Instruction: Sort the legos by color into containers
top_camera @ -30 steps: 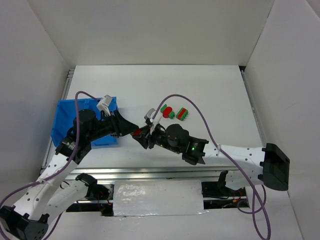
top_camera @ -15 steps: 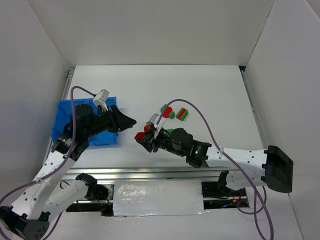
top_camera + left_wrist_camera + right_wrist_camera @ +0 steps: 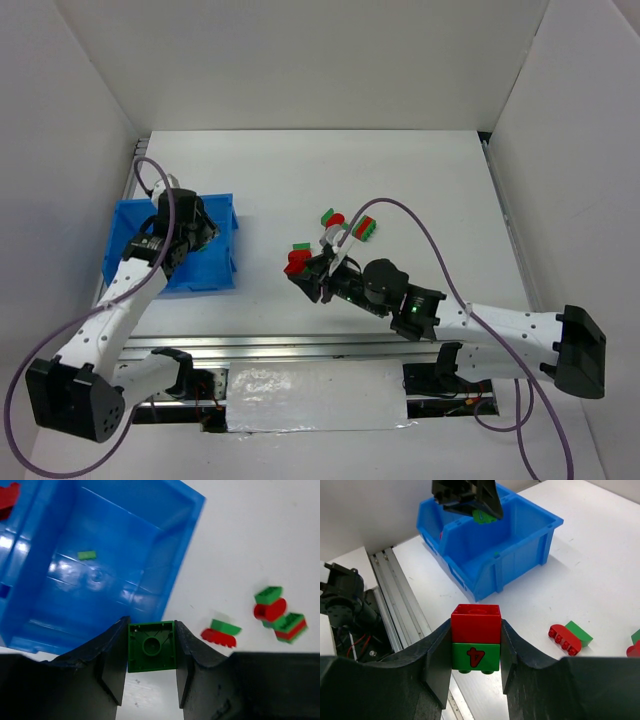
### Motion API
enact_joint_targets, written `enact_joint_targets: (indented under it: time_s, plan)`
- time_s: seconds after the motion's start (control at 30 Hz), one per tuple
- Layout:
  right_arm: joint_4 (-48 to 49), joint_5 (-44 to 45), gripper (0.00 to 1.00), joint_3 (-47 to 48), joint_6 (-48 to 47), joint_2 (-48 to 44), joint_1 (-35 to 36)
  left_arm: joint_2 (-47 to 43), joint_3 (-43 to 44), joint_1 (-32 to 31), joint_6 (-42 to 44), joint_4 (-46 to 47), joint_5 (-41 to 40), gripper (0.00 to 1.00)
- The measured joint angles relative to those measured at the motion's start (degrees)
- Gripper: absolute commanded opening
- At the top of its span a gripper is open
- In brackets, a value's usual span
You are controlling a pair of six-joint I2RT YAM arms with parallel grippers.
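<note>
- Between left claw [image 3: 151,629] fingers: green lego [image 3: 151,647], clamped, above the blue bin [image 3: 172,575].
- Right claw [image 3: 476,630] grips a red-on-green lego [image 3: 476,639] over the desk [image 3: 600,580]; loose legos [image 3: 570,637] lie beyond it, to its right.

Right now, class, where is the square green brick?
The green brick is gripped by the left gripper above the blue bin, left side of the top view.
</note>
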Motion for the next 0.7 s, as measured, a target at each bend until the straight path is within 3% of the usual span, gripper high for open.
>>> enact_joint_targets:
  time_s: [0.03,0.1,0.13,0.23,0.27,0.53,0.7]
  plan:
    - [-0.42,0.0,0.0,0.0,0.02,-0.83,0.0,1.51,0.35,0.48,-0.07,-0.13,-1.31,0.22]
    - [-0.98,0.0,0.0,0.0,0.07,-2.1,0.0,4.13,1.05,1.29,-0.09,0.04,-3.23,0.38]
    - [-1.27,0.0,0.0,0.0,0.11,-2.6,0.0,5.25,1.33,1.66,-0.11,0.13,-4.04,0.58]
    - [-2.05,-0.04,0.0,0.0,0.28,-3.45,0.0,8.09,1.66,2.56,0.0,0.57,-5.9,0.81]
    - [-2.32,-0.07,0.0,0.0,0.28,-3.5,0.0,8.68,1.68,2.8,0.0,0.63,-6.25,0.98]
    - [-4.0,-0.79,0.0,-0.28,0.22,-3.5,-0.24,6.4,1.77,3.19,0.63,1.81,-3.69,0.98]
    - [-6.56,-8.02,0.0,-0.22,0.13,-3.52,-2.78,-9.51,-6.8,3.37,5.49,15.93,13.64,0.99]
